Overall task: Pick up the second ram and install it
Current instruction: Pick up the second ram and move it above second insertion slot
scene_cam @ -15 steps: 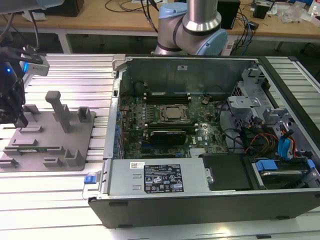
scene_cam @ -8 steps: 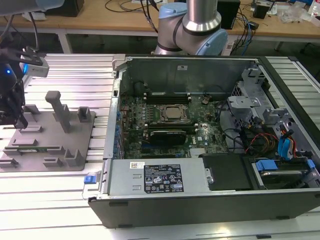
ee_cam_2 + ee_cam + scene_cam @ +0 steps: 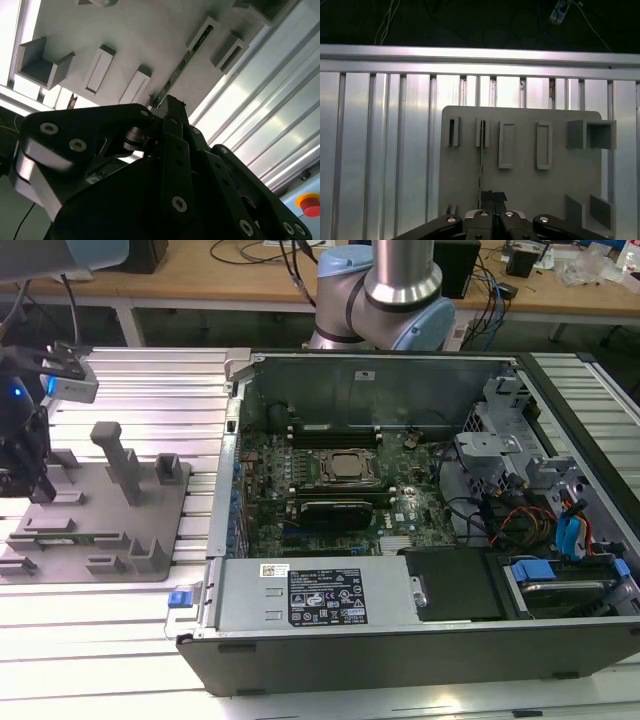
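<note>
The second ram (image 3: 481,150) stands on edge in a slot of the grey holder plate (image 3: 520,190), seen as a thin line in the first wrist view and as a narrow green strip (image 3: 182,62) in the second wrist view. In the exterior view the ram (image 3: 78,536) lies along the plate's near part at the left. My gripper (image 3: 493,196) hovers over the end of the stick, just beside its line, with the fingers pressed together and nothing between them. In the exterior view the gripper (image 3: 38,485) hangs dark at the far left, over the plate.
The open computer case (image 3: 400,630) fills the exterior view's right, with the motherboard (image 3: 340,490), processor (image 3: 347,467) and memory slots (image 3: 335,430) inside. Grey posts (image 3: 120,455) and blocks rise from the holder plate. The ribbed aluminium table (image 3: 380,150) surrounds the plate.
</note>
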Tool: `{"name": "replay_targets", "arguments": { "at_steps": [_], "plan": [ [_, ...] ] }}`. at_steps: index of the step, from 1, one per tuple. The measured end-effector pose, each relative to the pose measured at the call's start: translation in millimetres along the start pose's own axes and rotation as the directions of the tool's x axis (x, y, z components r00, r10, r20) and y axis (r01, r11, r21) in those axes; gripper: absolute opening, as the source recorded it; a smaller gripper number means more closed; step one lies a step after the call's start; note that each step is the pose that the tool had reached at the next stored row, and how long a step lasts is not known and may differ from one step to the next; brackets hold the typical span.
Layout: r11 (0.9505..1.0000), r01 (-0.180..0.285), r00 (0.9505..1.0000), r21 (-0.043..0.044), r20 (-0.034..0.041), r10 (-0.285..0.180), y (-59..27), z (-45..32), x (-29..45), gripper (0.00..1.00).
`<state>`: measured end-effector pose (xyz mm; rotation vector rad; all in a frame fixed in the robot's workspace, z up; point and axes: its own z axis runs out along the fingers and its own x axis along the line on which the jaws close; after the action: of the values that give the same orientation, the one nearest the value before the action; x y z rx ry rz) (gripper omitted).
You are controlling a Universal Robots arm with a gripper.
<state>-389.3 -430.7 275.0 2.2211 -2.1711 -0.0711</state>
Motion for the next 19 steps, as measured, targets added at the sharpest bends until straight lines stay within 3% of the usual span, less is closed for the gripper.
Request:
{"name": "replay_targets", "arguments": {
  "at_steps": [13,15,17,19],
  "plan": [
    [0.9998,-0.019,0.9998,0.0012,-0.0039,0.019,6.7,26.3,5.3,0.08],
    [0.9998,-0.019,0.9998,0.0072,-0.004,0.019,9.3,29.2,5.3,0.08],
    [0.9996,-0.019,0.9998,0.0213,-0.004,0.019,11.9,32.3,5.2,0.08],
    [0.9994,-0.019,0.9998,0.0298,-0.004,0.019,14.8,37.6,5.2,0.08]
  ]
}}
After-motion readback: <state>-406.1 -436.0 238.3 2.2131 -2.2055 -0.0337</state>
